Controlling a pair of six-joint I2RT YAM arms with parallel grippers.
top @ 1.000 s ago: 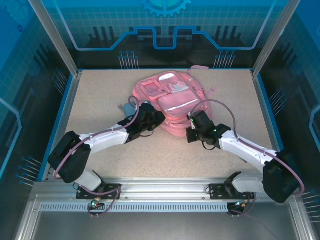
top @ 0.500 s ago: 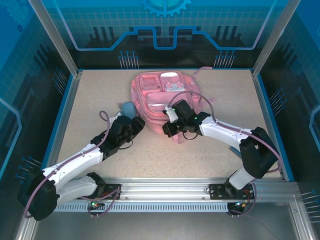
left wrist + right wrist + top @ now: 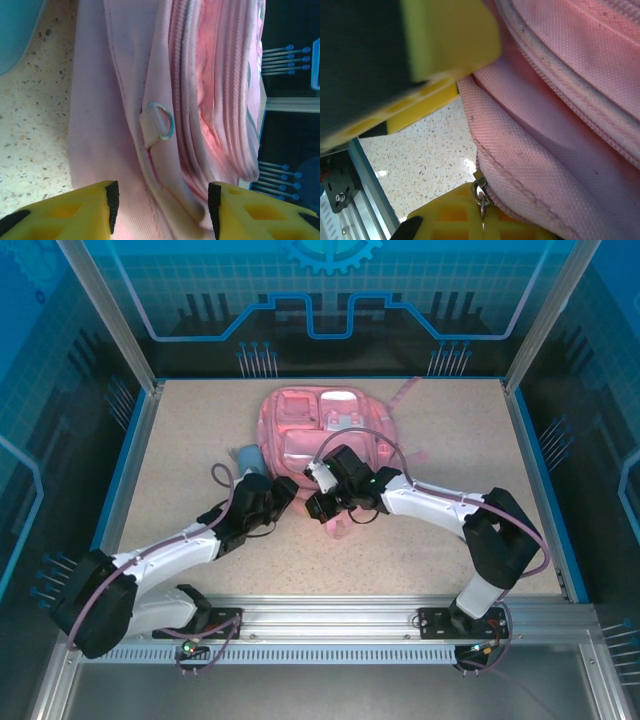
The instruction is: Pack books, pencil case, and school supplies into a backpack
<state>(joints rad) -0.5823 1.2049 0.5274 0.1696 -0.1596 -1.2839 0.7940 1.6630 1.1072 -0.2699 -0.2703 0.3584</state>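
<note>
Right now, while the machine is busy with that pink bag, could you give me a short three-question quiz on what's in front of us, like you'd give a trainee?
1. True or false: the pencil case lies on the table beside the backpack, not inside it.
2. The left claw has its jaws: A) shut tight; B) apart, with pink backpack fabric between them; C) closed around the pencil case.
3. Fill in: the small metal piece hanging from the backpack's seam, close to the right claw, is a zipper ____.
Key: 1 true; 2 B; 3 pull.
</note>
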